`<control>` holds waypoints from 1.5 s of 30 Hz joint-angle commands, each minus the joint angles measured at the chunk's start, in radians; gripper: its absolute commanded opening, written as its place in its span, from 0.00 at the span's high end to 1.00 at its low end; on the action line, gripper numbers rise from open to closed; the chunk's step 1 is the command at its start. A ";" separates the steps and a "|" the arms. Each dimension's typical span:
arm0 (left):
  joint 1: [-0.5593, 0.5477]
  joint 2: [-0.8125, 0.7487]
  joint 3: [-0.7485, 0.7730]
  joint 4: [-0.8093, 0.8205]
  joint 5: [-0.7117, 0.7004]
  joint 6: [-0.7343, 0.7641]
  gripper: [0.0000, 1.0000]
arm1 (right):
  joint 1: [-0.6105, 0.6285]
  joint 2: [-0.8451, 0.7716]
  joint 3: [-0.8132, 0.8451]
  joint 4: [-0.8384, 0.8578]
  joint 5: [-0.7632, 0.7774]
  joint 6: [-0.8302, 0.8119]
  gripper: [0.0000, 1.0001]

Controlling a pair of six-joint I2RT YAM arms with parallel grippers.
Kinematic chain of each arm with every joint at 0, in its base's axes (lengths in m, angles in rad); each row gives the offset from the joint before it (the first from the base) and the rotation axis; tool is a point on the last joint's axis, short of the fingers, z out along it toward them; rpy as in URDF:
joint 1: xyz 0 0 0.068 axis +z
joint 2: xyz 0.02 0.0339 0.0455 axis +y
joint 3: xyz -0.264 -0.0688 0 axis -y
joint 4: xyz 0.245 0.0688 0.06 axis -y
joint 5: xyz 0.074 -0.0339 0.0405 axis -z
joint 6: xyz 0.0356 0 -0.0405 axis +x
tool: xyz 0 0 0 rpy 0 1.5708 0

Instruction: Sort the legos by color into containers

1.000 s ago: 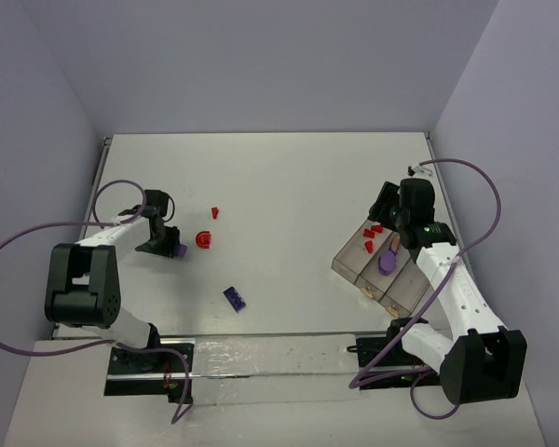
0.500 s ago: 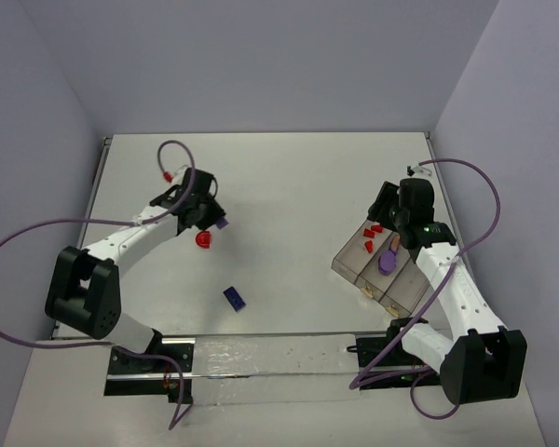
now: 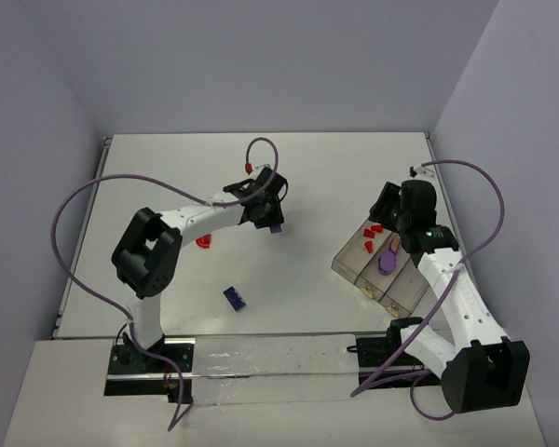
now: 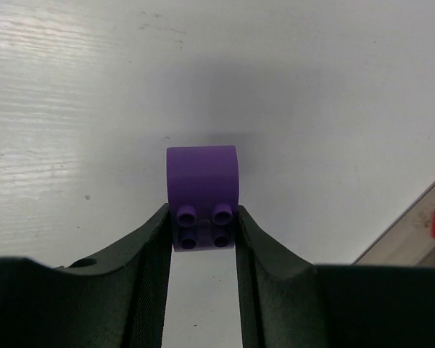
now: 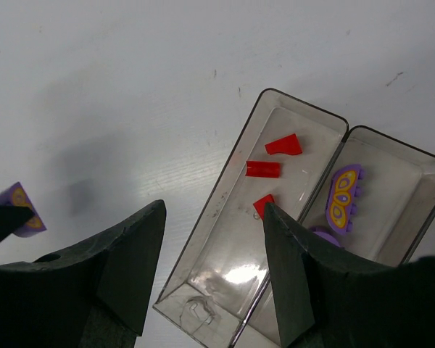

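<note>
left hand (image 3: 273,222), gripping a purple brick (image 4: 201,181), has swung toward the tray (image 5: 225,250) (right hand (image 5: 214,217) spread wide).

Top view looks down from above and behind the arms (image 3: 197,215) on the whole table (image 3: 307,177). Left wrist view, close on its brick (image 4: 201,196), faces the tray (image 4: 420,232) at 3 o'clock. Right wrist view overlooks that tray, the brick at 9 o'clock

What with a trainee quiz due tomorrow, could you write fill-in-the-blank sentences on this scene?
The left tool is shut on a ____ brick.
The right tool is ____.
The tray's end compartment holds three ____ pieces.
Missing words: purple; open; red.
</note>
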 commanded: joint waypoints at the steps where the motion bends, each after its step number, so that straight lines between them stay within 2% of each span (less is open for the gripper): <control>1: -0.027 0.058 0.096 -0.056 -0.026 0.007 0.85 | 0.007 -0.015 0.026 0.008 0.006 0.001 0.37; 5: -0.039 0.102 0.131 -0.101 -0.043 0.007 0.60 | 0.007 -0.013 0.026 0.013 0.001 0.003 0.37; 13: -0.040 0.102 0.130 -0.097 -0.033 0.030 0.25 | 0.016 -0.002 0.038 0.008 -0.005 0.002 0.37; 16: -0.039 0.089 0.141 -0.105 -0.040 0.041 0.23 | 0.023 0.003 0.040 0.006 -0.009 0.003 0.37; 20: -0.014 0.013 0.170 -0.170 -0.094 0.062 0.24 | 0.124 0.043 0.061 0.005 0.000 0.006 0.37; 27: 0.234 -0.247 0.061 -0.196 -0.037 0.077 0.23 | 0.452 0.239 0.098 0.085 0.079 0.060 0.34; 29: 0.337 -0.329 0.014 -0.195 -0.025 0.096 0.21 | 0.555 0.350 0.182 0.072 0.138 0.078 0.26; 32: 0.394 -0.403 -0.007 -0.226 -0.068 0.128 0.16 | 0.627 0.480 0.259 0.080 0.194 0.114 0.20; 36: 0.423 -0.451 -0.036 -0.258 -0.113 0.147 0.12 | 0.649 0.634 0.338 0.130 0.172 0.177 0.19; 40: 0.431 -0.493 -0.089 -0.240 -0.100 0.144 0.12 | 0.659 0.773 0.436 0.127 0.158 0.202 0.19; 45: 0.437 -0.498 -0.117 -0.230 -0.077 0.143 0.12 | 0.674 0.908 0.565 0.038 0.221 0.215 0.20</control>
